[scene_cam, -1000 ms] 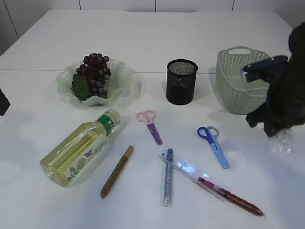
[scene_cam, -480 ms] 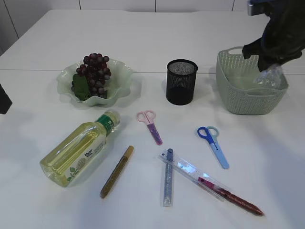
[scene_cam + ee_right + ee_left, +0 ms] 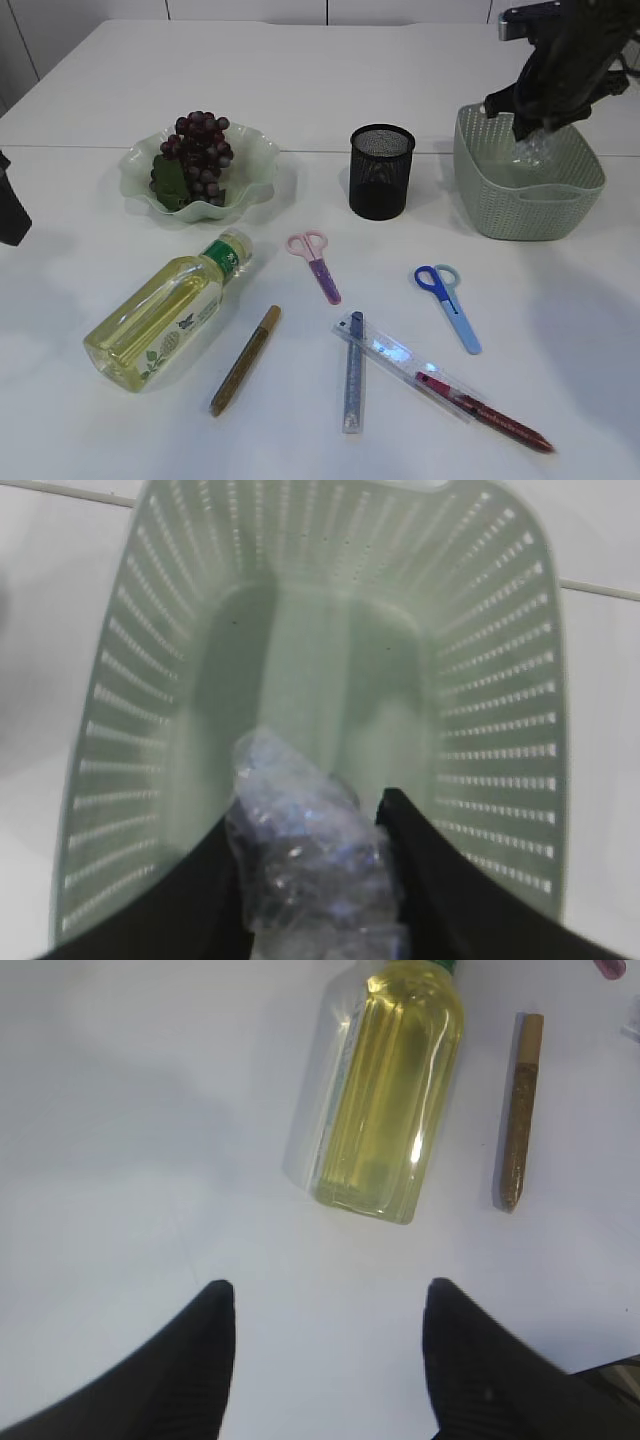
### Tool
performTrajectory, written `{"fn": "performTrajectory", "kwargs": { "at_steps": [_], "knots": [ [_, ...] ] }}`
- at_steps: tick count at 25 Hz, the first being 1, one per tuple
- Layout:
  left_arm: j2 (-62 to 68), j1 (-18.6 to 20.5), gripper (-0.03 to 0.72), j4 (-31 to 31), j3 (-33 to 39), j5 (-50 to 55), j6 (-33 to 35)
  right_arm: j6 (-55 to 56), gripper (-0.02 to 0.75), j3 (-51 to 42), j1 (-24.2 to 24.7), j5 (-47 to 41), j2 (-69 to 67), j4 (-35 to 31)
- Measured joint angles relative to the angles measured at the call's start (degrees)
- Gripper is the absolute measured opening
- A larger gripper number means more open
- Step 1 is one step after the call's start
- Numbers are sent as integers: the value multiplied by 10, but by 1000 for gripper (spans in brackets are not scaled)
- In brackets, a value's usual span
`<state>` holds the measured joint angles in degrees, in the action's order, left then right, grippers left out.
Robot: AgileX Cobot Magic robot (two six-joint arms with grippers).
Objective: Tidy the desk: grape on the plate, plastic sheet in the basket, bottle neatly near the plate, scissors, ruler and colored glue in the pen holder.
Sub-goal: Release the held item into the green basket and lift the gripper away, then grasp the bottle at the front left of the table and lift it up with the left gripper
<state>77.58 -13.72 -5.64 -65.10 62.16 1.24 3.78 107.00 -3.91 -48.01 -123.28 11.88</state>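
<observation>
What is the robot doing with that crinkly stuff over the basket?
The right gripper holds the crumpled plastic sheet over the green basket, ready to drop it in. The left gripper hangs open and empty above the table near the bottle. The grapes are on the plate. Both scissors, the ruler and the glue sticks lie on the table, not yet in the pen holder.

Camera positions — three views
Exterior: slanted down across the table point(image 3: 300, 80). Wrist cameras look down past their jaws — right, close above the basket point(image 3: 500, 680), shared with exterior.
</observation>
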Motion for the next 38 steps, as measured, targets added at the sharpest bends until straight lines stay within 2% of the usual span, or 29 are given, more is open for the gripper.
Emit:
{"fn": "performTrajectory", "kwargs": {
  "at_steps": [6,9,13,19,23,29,38],
  "knots": [
    [0,0,432,0,0,0,0,19,564,23,1,-9,-25,0],
    [0,0,432,0,0,0,0,20,607,35,1,-38,-25,0],
    [0,0,432,0,0,0,1,5,610,36,1,-92,-13,-12],
    [0,0,432,0,0,0,1,-49,529,37,1,-193,39,-97],
    [0,0,431,0,0,2,1,-54,515,37,-4,-222,76,-142],
    [0,0,426,0,0,4,1,-43,512,26,-25,-227,134,-148],
    [0,0,426,3,0,5,1,-30,511,-134,-59,-230,264,-125]
  ]
}}
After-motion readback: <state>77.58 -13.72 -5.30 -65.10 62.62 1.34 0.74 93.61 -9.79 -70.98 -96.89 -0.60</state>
